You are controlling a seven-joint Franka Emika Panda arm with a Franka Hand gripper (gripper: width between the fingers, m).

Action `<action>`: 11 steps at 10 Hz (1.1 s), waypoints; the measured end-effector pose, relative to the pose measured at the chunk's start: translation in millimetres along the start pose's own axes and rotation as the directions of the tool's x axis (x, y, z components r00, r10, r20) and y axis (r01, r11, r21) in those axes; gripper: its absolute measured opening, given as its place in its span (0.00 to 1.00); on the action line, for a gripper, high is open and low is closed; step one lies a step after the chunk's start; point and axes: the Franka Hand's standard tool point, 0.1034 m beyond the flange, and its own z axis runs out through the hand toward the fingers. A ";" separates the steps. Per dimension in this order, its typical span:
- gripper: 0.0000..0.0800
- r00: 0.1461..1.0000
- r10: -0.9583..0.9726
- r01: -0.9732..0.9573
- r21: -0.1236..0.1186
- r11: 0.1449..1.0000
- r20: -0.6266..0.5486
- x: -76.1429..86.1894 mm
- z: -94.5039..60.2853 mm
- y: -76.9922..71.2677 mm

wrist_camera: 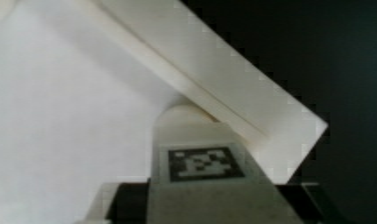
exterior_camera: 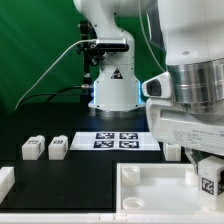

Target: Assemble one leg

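Holding the leg point(wrist_camera: 204, 160) between the closed fingers of the gripper point(exterior_camera: 207, 172), directly over a corner of the tabletop point(exterior_camera: 150, 190). Already screwing it into a socket, apparently; turning it tight probably remaining. Lying near the marker board point(exterior_camera: 115, 141), two spare legs point(exterior_camera: 45, 148).

White glossy arm point(exterior_camera: 110, 30), rounded joints, black bands, black cable point(exterior_camera: 50, 65), blue glow at base point(exterior_camera: 95, 95).
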 end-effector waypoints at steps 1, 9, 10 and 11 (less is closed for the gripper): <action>0.37 0.988 0.152 -0.152 0.015 0.988 0.022 0.1 0.2 -0.1; 0.77 0.951 0.302 -0.305 0.040 0.952 0.061 -5.9 4.3 2.1; 0.77 0.989 0.132 -0.135 0.040 0.990 0.059 -3.0 3.4 4.0; 0.80 0.998 -0.040 0.038 0.028 0.999 0.057 -3.2 2.5 5.0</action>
